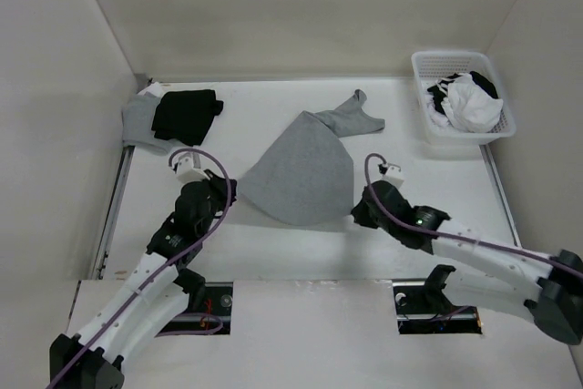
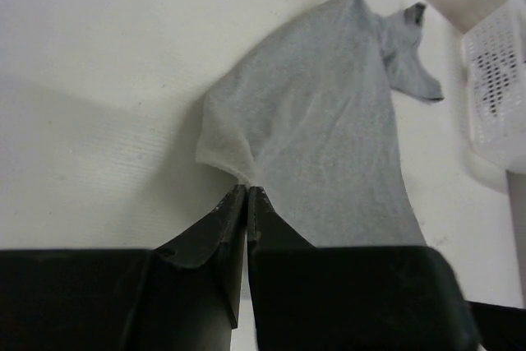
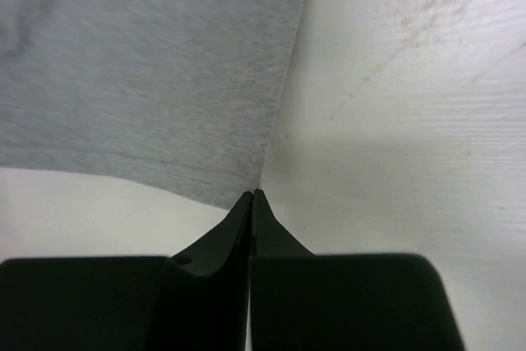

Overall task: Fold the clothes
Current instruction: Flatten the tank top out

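Note:
The clothes, a mid-grey tank top, lie spread in a rough fan on the white table, straps pointing to the far right. My left gripper is shut on the hem's left corner, and that corner bunches up at its fingertips in the left wrist view. My right gripper sits at the hem's right corner. In the right wrist view its jaws are closed, with the very tip of the grey fabric pinched between them.
A white basket with white and black garments stands at the back right; it also shows in the left wrist view. At the back left a black garment lies on a light-grey one. Walls enclose the table.

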